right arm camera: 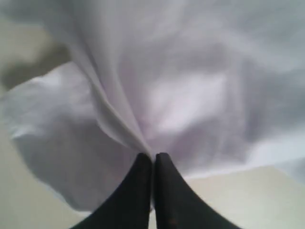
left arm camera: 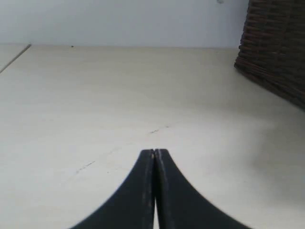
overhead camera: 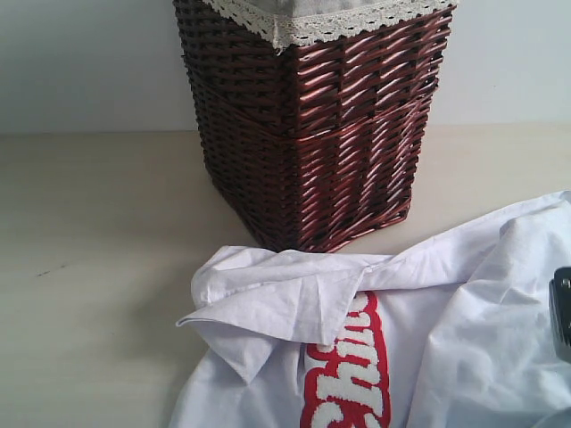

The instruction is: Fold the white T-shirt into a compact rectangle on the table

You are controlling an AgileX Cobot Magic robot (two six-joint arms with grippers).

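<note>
white t-shirt [overhead camera: 482,312]: one; basket [overhead camera: 312,134]: one

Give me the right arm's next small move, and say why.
Probably lift slightly and draw the T-shirt away from the basket: the right gripper seems to have its fingers shut on a fold, and the cloth lies bunched close to the basket's base.

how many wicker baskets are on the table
1: the wicker basket stands on the table just behind the crumpled white T-shirt; more could sit outside the cropped views.
</note>
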